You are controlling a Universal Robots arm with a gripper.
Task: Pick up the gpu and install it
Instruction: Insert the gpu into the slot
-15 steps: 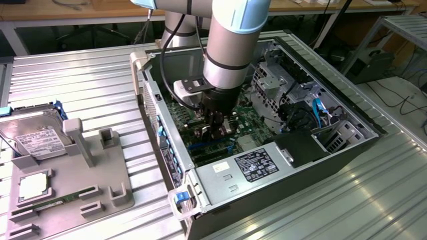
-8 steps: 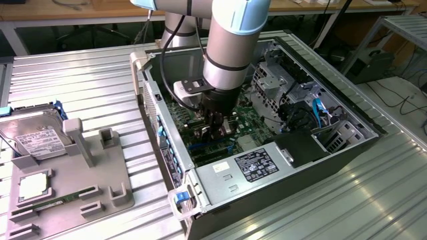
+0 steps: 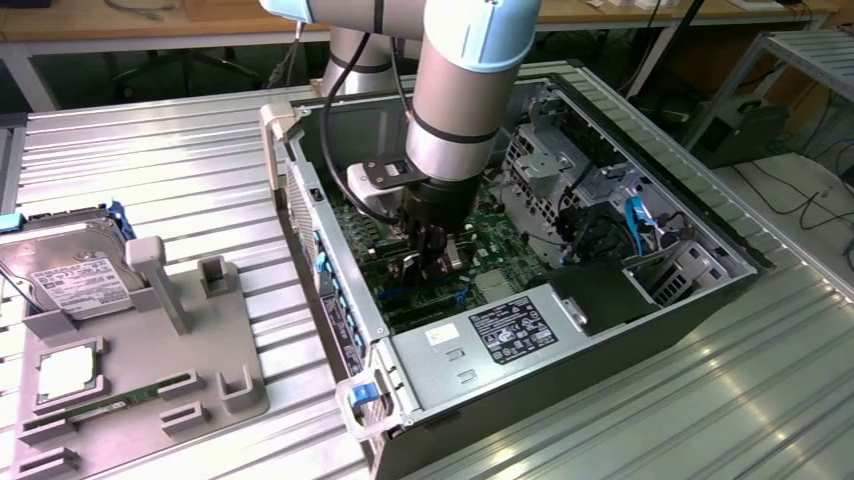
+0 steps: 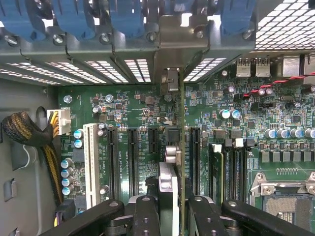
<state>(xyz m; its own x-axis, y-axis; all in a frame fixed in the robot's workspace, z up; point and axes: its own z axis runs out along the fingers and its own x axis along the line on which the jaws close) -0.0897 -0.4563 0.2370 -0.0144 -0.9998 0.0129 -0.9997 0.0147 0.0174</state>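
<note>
The gpu [image 4: 181,147] is clamped edge-on between the closed fingers of the gripper [image 4: 174,219], upright over the motherboard [image 4: 133,105] inside the open case [image 3: 694,240]. It is lined up among the black expansion slots [image 4: 133,157], with its silver bracket [image 4: 182,44] set against the rear panel under the blue clips [image 4: 125,17]. For a clean seating, the card is probably best held square to its slot and pressed evenly along its length. The contact edge and the slot beneath are hidden by the card itself, so the depth of seating cannot be told.
</note>
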